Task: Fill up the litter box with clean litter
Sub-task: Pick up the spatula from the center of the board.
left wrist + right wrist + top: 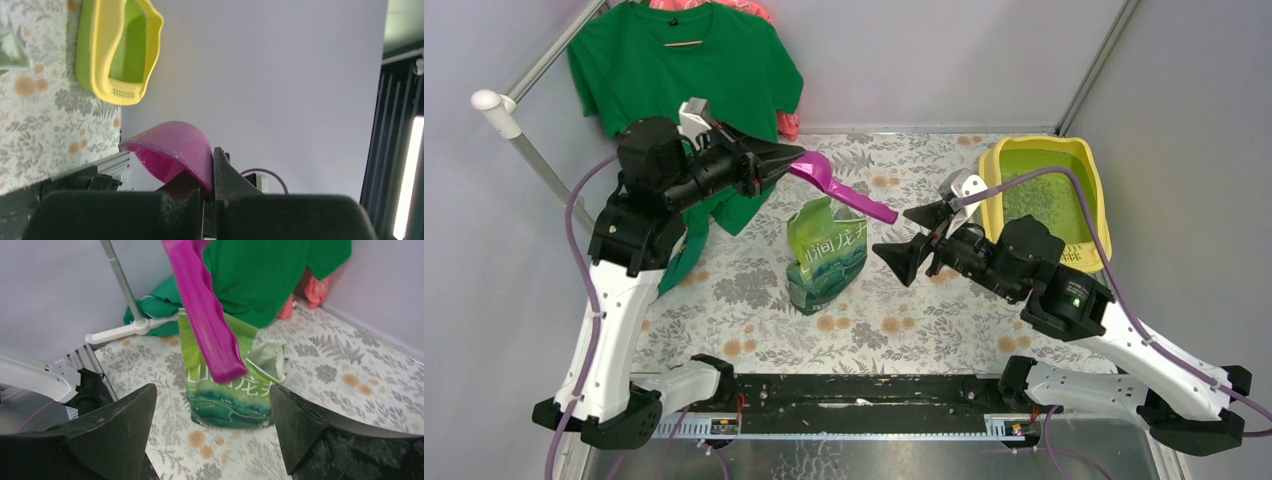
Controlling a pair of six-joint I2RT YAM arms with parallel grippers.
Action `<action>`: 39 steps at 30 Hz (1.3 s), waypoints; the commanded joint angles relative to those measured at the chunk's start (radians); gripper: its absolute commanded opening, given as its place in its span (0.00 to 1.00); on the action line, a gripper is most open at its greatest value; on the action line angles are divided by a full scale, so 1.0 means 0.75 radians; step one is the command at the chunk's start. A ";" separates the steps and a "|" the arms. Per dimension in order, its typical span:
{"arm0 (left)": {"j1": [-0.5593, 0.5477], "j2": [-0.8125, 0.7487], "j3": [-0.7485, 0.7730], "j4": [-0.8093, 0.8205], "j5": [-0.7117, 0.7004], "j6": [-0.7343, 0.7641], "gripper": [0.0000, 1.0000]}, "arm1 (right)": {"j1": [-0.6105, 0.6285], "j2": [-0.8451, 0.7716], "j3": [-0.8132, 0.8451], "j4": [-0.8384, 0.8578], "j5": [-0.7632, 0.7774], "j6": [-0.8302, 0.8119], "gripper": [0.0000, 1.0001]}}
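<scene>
- Top view first: the bag [824, 255] stands mid-counter [744, 290]. It is glossy green with white Chinese characters across the front, too small for me to read.
- Back right sits the box [1096, 215], with a yellow rim and litter [1049, 205] lying grainy and green over its floor.
- The left pincer [792, 160] is clamped on the purple scoop [824, 178] at the bowl end. The handle slants out to the right, its tip near the right pincer [911, 238].
- That right pincer gapes wide and holds nothing, between bag and box and apart from both.
- A green T-shirt [684, 70] hangs back left.
- Over to the left wrist: the pincer [209, 190] pinches the scoop [175, 150] tight, the bowl curving up just past the fingers.
- The box [155, 30] is far across the counter, green inside. I can't make out single granules here.
- Right wrist now: the pincer [211, 390] has its jaws spread far apart, with the bag [225, 405] straight ahead beyond them.
- The bag's top is open and shows a pale lining, but I can't see its contents.
- The scoop handle [205, 315] hangs across the characters, so they are unreadable here too.
</scene>
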 commanded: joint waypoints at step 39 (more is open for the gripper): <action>0.149 -0.121 -0.631 0.353 0.368 -0.372 0.11 | 0.000 0.105 -0.339 0.725 -0.232 -0.148 0.31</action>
